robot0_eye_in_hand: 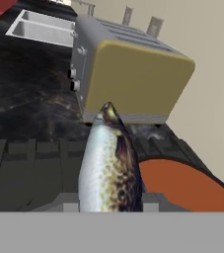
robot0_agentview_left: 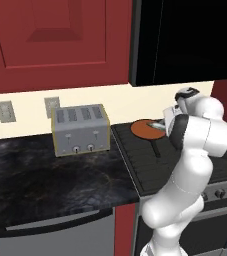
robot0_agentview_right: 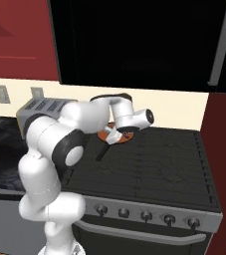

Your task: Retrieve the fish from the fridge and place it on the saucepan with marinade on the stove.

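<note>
My gripper (robot0_agentview_left: 166,123) is shut on the fish (robot0_eye_in_hand: 108,163), a slender silver-grey speckled fish that reaches out ahead of the hand. It hangs just over the saucepan with marinade (robot0_agentview_left: 144,129), a shallow round pan of orange-brown sauce at the back left of the stove (robot0_agentview_left: 152,167). Its straight black handle (robot0_agentview_left: 157,148) points toward the front. In the right base view the hand (robot0_agentview_right: 111,135) covers part of the pan (robot0_agentview_right: 120,138). In the hand view the sauce (robot0_eye_in_hand: 182,185) lies beside and below the fish. The fridge is out of view.
A silver four-slot toaster (robot0_agentview_left: 81,129) stands on the dark marble counter (robot0_agentview_left: 45,175) left of the stove. A black hood or cabinet (robot0_agentview_right: 134,40) hangs over the range. Dark knobs (robot0_agentview_right: 147,215) line its front. A sink (robot0_eye_in_hand: 39,29) lies beyond the toaster.
</note>
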